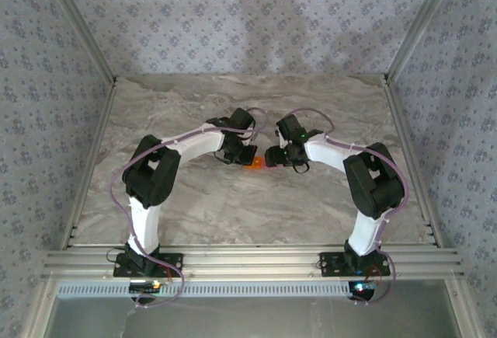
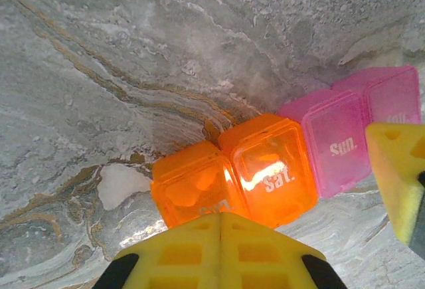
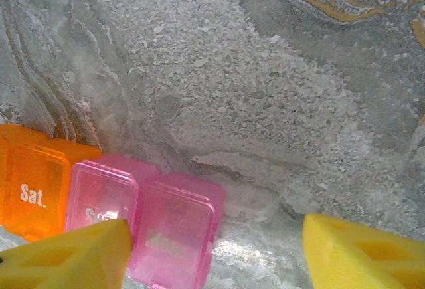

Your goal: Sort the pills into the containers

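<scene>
Right now I judge this to be the closing step: every lid I can see on the pill box (image 1: pixel 254 164) looks shut, and I spot no loose pills around it, so nothing more has to go in. The pill box lies flat on the table (image 1: pixel 233 214), a row of two orange compartments (image 2: pixel 269 169) and two pink compartments (image 3: pixel 172 236) joined side by side, with both my arms meeting over it. My left gripper (image 2: pixel 221 226) has its fingers pressed together with nothing between them, the tips sitting at the near edge of the pill box's orange end, where the two orange lids meet; whether they touch the plastic I cannot tell. My right gripper (image 3: pixel 218 229) is about half spread and holds nothing: one finger (image 3: pixel 73 256) hangs over the pink end of the pill box, the other stands off beside it over bare table. Next, I think, my left gripper has to open and draw back from the shut pill box
</scene>
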Robot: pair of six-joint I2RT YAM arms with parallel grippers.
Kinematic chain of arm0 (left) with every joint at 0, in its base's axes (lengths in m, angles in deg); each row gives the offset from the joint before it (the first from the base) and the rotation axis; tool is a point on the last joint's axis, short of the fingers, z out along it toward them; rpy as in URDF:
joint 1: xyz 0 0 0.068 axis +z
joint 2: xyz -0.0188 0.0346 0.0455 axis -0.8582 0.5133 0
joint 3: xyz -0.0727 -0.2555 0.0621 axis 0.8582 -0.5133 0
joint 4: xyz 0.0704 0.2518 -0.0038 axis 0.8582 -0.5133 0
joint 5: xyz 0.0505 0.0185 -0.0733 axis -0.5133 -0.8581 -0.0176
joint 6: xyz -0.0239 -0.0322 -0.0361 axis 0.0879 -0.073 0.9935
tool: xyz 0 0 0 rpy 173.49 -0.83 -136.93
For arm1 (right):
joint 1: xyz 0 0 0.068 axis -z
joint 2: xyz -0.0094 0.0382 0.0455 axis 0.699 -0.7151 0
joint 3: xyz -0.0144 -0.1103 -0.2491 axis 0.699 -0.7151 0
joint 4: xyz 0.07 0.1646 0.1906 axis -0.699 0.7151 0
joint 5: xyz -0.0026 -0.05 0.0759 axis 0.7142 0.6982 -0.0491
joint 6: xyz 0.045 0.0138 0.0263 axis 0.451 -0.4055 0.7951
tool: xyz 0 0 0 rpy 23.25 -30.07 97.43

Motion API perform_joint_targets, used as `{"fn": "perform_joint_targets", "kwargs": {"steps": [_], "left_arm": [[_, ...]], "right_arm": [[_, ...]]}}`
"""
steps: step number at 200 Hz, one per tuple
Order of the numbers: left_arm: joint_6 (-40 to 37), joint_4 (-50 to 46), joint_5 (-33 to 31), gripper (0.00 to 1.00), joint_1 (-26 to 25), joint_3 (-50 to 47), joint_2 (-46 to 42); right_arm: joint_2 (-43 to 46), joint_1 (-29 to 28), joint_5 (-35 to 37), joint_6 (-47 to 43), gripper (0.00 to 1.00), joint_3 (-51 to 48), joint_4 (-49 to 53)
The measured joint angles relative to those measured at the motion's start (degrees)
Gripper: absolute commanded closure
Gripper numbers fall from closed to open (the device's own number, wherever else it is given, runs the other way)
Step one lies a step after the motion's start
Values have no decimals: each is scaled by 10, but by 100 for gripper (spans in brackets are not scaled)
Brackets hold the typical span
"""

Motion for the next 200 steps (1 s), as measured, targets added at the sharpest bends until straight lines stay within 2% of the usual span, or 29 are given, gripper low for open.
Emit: {"fn": "perform_joint_targets", "kwargs": {"steps": [83,93,132,181,189,194,200], "left_arm": [[-2,1,0,100,0,0,-2],[-3,2,-3,96,0,0,-5],[-9,20,-31,72,-2,-6,-45],[-23,104,-96,41,1,-45,-203],[-24,122,-109,33,2,-60,-229],[-30,131,-118,23,4,-69,-245],[-30,141,-127,19,6,-80,-262]], "right_arm": [[0,2,-4,0,30,2,2],[-1,3,-5,0,30,3,5],[-4,5,-12,-1,30,21,30],[5,12,-28,-3,28,87,71],[13,14,-29,-3,28,96,77],[20,15,-30,-3,28,101,80],[29,16,-32,-3,27,106,83]]}}
